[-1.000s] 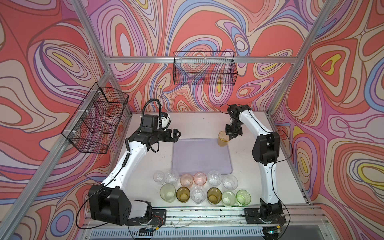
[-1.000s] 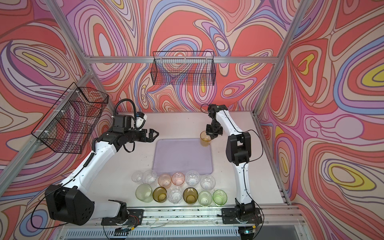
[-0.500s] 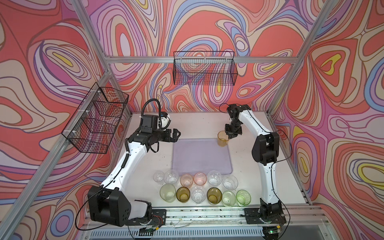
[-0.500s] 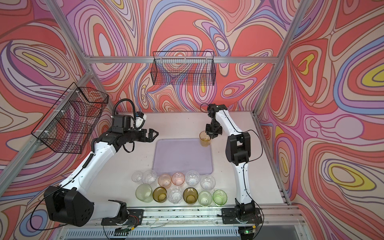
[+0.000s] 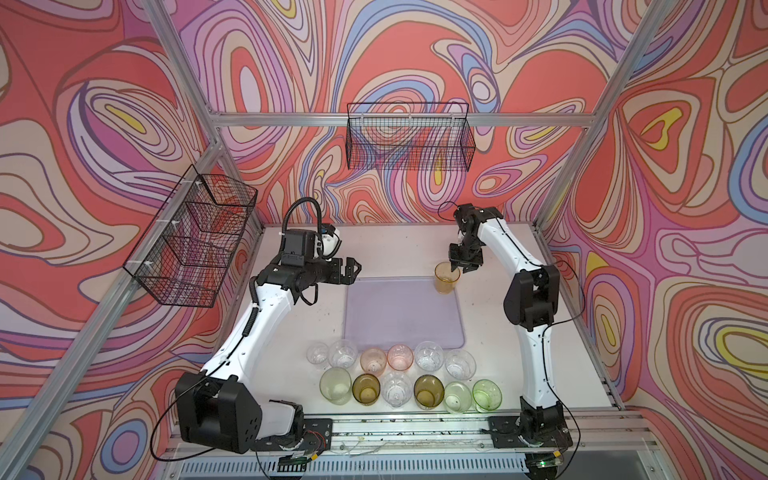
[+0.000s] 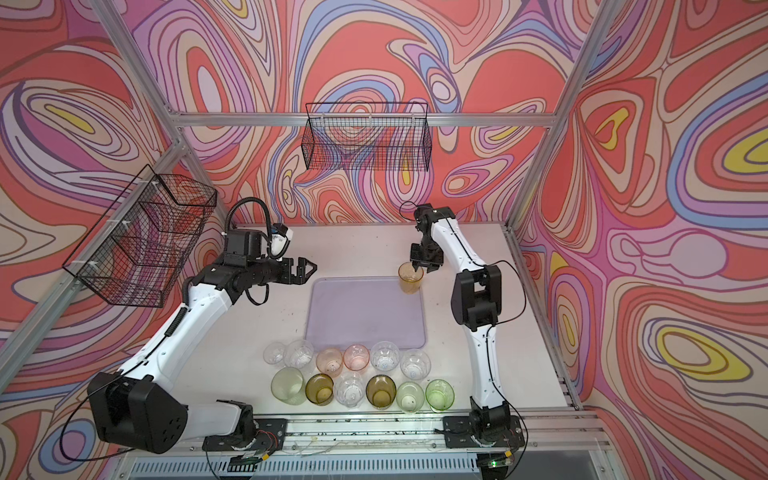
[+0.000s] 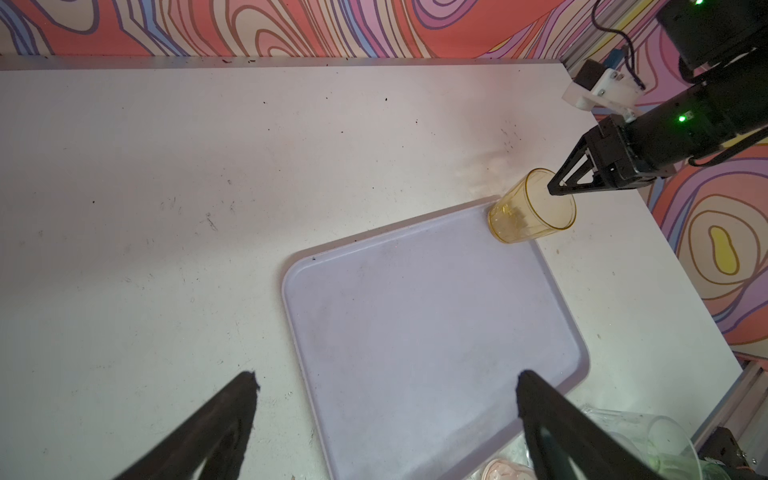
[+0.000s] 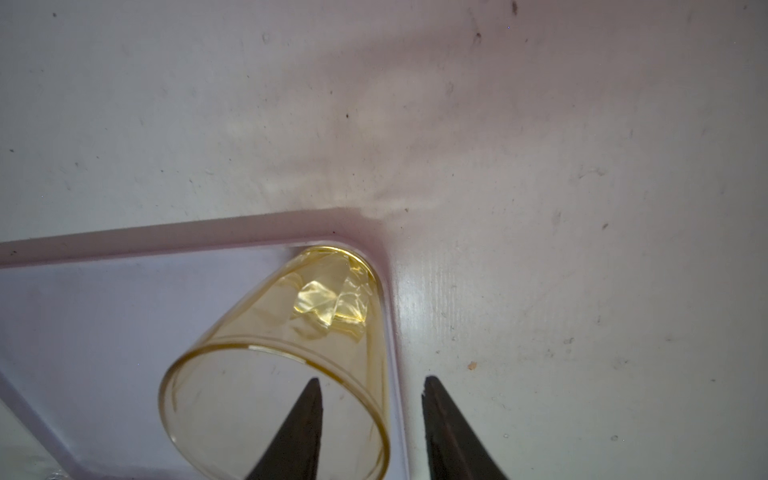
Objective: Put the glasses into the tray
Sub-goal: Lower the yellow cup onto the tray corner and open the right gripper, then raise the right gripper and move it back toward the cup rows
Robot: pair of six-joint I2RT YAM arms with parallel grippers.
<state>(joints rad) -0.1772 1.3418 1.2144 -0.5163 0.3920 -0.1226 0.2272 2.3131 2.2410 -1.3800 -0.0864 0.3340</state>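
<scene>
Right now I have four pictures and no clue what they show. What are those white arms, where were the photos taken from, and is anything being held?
Those are two robot arms at a table, each ending in a two-fingered gripper. Two pictures come from a twin camera looking down; two come from cameras on the arms' wrists. A lavender tray lies in the middle, with one amber glass upright in its far right corner. Twelve more glasses stand in two rows in front of it. The right gripper straddles the amber glass's wall, jaws apart, not pinching; the left gripper hangs open near the tray's far left corner. Nothing is held.
</scene>
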